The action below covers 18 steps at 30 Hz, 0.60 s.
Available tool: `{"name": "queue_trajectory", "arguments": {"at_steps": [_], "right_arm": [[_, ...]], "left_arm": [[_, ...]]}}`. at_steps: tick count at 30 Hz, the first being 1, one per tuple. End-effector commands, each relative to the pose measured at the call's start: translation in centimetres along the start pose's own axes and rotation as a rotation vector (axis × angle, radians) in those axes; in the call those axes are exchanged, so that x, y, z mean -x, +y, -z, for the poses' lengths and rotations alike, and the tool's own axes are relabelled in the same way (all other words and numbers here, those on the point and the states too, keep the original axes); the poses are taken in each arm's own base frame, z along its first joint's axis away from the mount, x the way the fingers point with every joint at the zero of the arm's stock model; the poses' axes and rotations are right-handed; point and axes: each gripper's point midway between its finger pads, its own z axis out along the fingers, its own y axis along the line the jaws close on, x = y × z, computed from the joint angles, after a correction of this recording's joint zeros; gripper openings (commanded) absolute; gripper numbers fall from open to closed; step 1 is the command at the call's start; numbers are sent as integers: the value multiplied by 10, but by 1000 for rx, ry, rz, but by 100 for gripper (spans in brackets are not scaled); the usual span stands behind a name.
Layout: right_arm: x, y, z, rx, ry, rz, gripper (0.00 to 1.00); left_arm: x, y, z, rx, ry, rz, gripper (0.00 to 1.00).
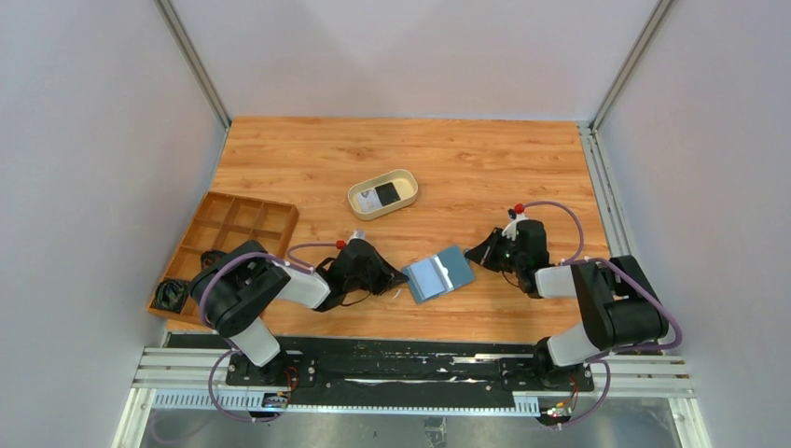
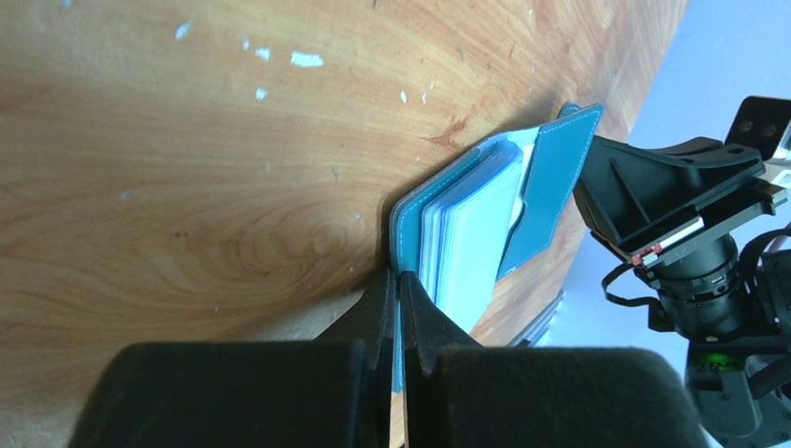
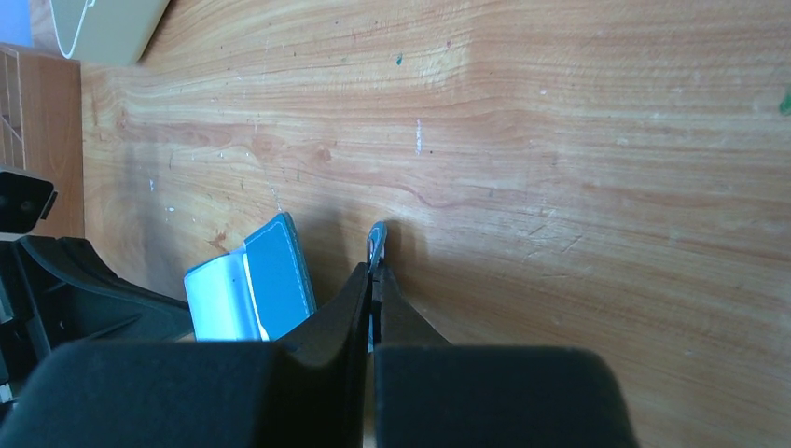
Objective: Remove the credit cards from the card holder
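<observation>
Anchor card holder (image 1: 438,273) with left jaws clamped on cover. Release right jaws, clamped on opposite edge; pinch credit cards (image 2: 476,243), slide straight out.

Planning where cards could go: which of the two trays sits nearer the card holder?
The beige oval tray, just behind the card holder; the wooden compartment tray lies farther off, to the left.

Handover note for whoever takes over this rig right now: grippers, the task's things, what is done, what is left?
Left gripper: fingers shut on one edge of the card holder.
Right gripper: fingers shut on its opposite edge.
The holder is held open between them, with the credit cards in its pockets.
Done: holder opened.
Left: pull the cards out. Both grippers are occupied, so one probably has to let go first.
</observation>
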Motion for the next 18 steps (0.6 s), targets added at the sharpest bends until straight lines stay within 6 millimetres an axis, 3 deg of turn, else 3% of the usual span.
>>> {"name": "queue_trajectory", "arguments": {"at_steps": [1, 2, 5, 7, 9, 12, 15, 18], "right_arm": [[-24, -18, 9, -63, 73, -30, 3], [-20, -15, 11, -59, 64, -16, 12], [-7, -7, 22, -78, 38, 39, 60], [7, -2, 33, -108, 8, 107, 75], [25, 5, 46, -153, -42, 179, 80], [49, 32, 63, -179, -99, 310, 81], [55, 63, 71, -200, -101, 455, 82], [45, 84, 61, -204, -51, 546, 82]], "left_arm": [[10, 0, -3, 16, -8, -109, 0], [12, -4, -3, 9, -7, -134, 0], [18, -15, -3, 6, -22, -187, 0], [21, -17, -3, 11, -27, -212, 0], [23, -18, -5, 20, -24, -237, 0], [23, -22, -8, 37, -9, -281, 0], [25, -21, -13, 75, 2, -303, 0], [28, -23, -15, 98, -2, -320, 0]]}}
